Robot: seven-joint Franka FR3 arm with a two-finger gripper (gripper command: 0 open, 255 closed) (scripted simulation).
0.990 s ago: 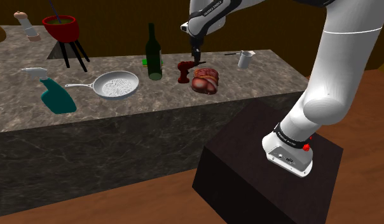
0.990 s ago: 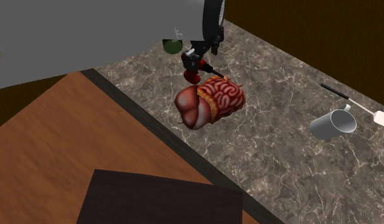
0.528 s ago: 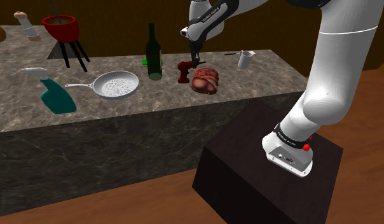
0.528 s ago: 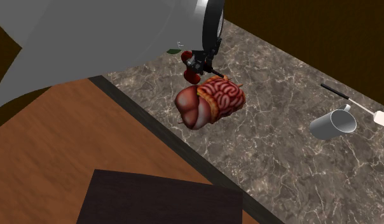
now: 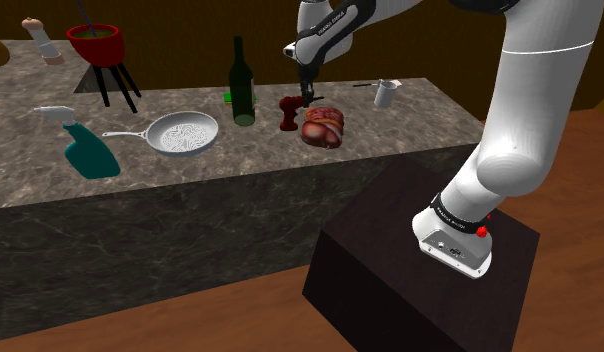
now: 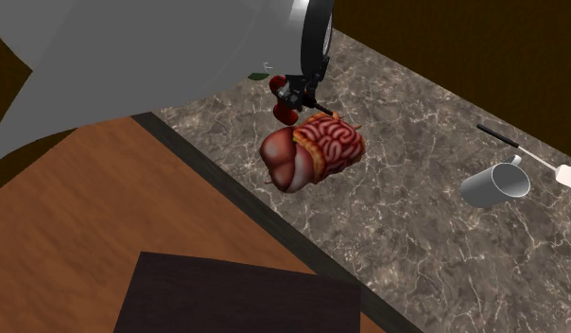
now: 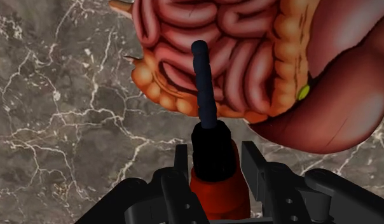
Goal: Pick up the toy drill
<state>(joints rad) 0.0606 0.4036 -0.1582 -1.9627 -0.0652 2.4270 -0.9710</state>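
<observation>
drill point(image 5: 288, 112) sits on tabletop point(image 5: 190, 180), btw bottle point(image 5: 241, 85) and organ model point(image 5: 323, 127), just beside the model. fingers point(image 7: 253, 167) narrow, one each side of the red body behind the black chuck point(image 7: 213, 153), clasping it; not lifted yet afaict

handling, my guess: hollow plastic toy, light, stiff, won't crush. smooth shell so could slip or twist if gripped off-centre, esp w/ bit point(image 7: 202, 83) sticking out front. body behind chuck = best hold, widest part, prob near CoM. avoid the bit, too thin and round

orientation: long axis runs body > chuck > bit. bit points at the model, tip over its gut coils in wrist view. axis passes btw the fingers, so squeeze is across body width
</observation>
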